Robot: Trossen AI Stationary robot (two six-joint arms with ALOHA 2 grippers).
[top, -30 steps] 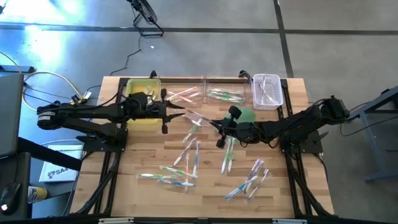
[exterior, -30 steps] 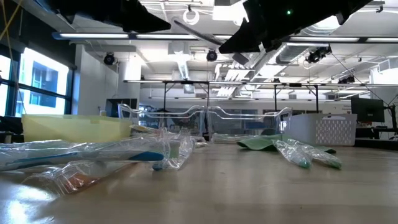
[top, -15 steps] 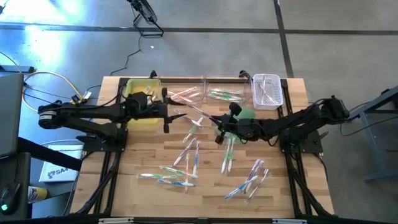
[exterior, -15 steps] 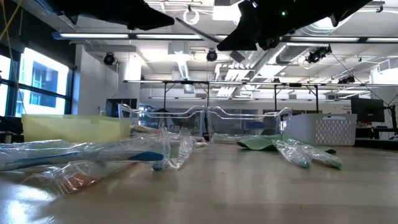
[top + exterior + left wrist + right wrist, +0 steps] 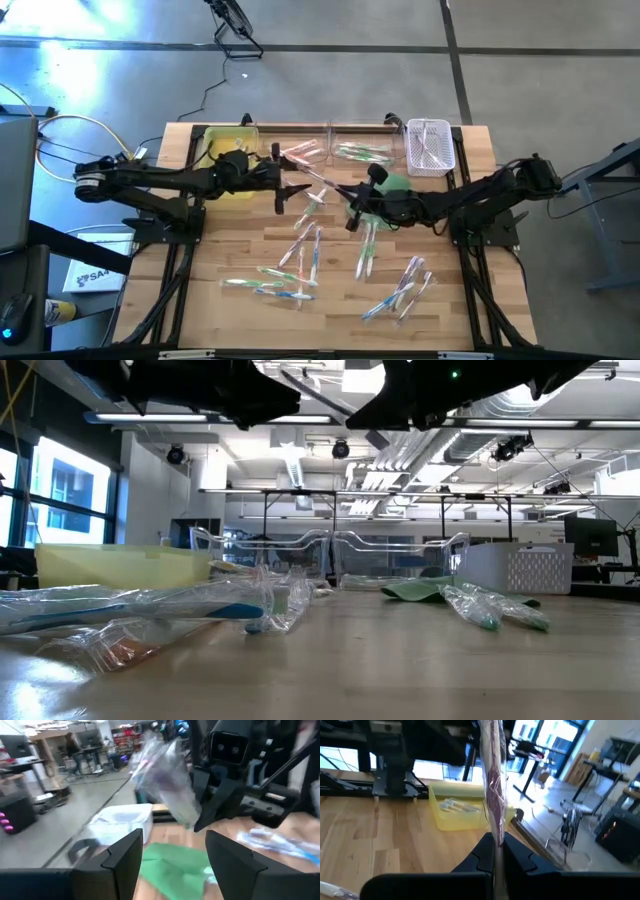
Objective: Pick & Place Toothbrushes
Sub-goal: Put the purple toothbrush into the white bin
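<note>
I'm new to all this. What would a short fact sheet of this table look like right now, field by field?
Right claw: shut on a wrapped toothbrush, held up above the table's middle
Left claw: open, empty, facing the right claw
Loose toothbrushes: scattered over the wooden table
Yellow bin: holds toothbrushes, far left
Clear trays: two at the far edge, toothbrushes in each
White basket: far right corner
Green cloth: flat, near the basket
</note>
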